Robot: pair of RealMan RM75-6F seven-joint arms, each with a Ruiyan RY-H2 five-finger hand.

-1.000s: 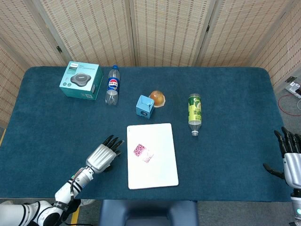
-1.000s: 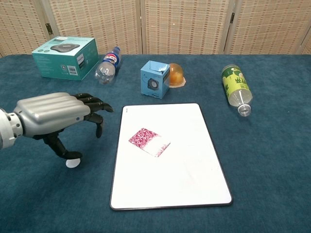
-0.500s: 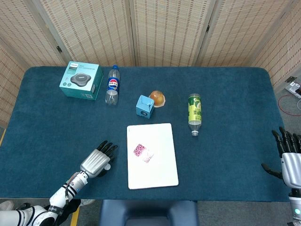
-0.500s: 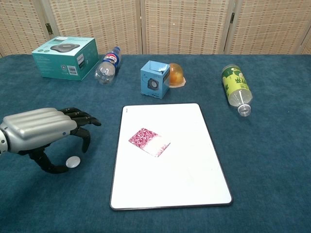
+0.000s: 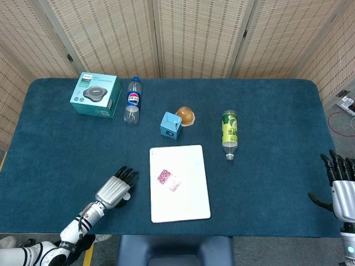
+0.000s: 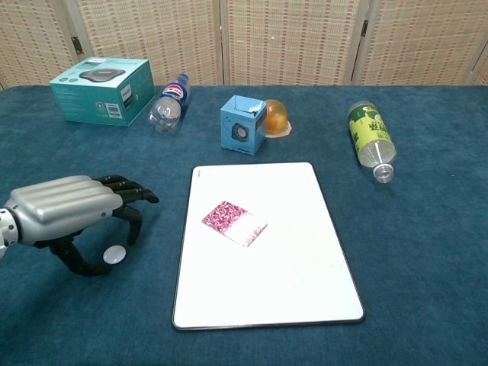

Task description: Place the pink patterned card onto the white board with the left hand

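Underneath, a dark blue cloth is covering the bench (image 5: 266, 111), and woven folding screens (image 5: 194, 36) are standing behind it. The pink patterned card (image 6: 233, 223) is lying on the white board (image 6: 290, 267). The left hand (image 6: 65, 210) is down on the cloth beside it, fingers loosely curled, holding nothing; the right hand (image 5: 343, 191) is waiting spread at the bench edge.
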